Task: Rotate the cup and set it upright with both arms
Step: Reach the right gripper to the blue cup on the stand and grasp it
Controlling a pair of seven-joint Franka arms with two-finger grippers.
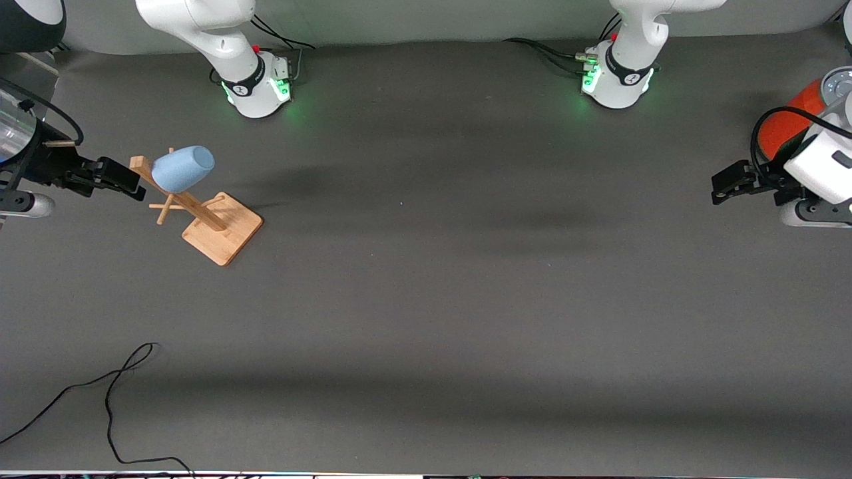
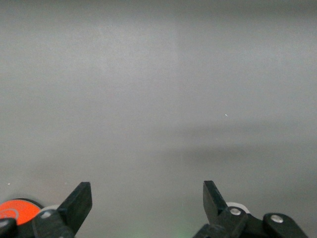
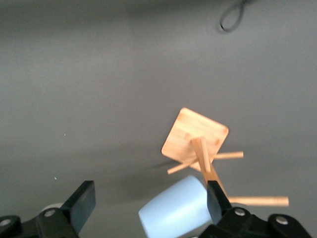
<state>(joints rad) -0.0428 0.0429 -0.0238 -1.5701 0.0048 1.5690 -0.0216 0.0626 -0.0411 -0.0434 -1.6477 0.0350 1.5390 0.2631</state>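
1. Black loose cable (image 1: 110,392) lies curled on the dark grey tabletop (image 1: 426,299) by the corner nearest the front camera, at the right arm's end.
2. Light wooden rack (image 1: 206,216) with a square base, a post and thin pegs stands farther from the front camera, close to the edge at the right arm's end.
3. Hung on a peg of that rack is the small light blue plastic cup (image 1: 183,168), matte, slightly tapered and without a handle; it is tilted, off the tabletop, and its mouth cannot be made out.
4. The right gripper (image 1: 120,178) hovers just beside the rack's top, fingers spread wide and holding nothing.
5. The left gripper (image 1: 729,183) waits over the edge at the left arm's end, fingers wide apart and empty.
6. An orange cylindrical can (image 1: 789,123) with a silver lid sits by it; no writing can be read anywhere.
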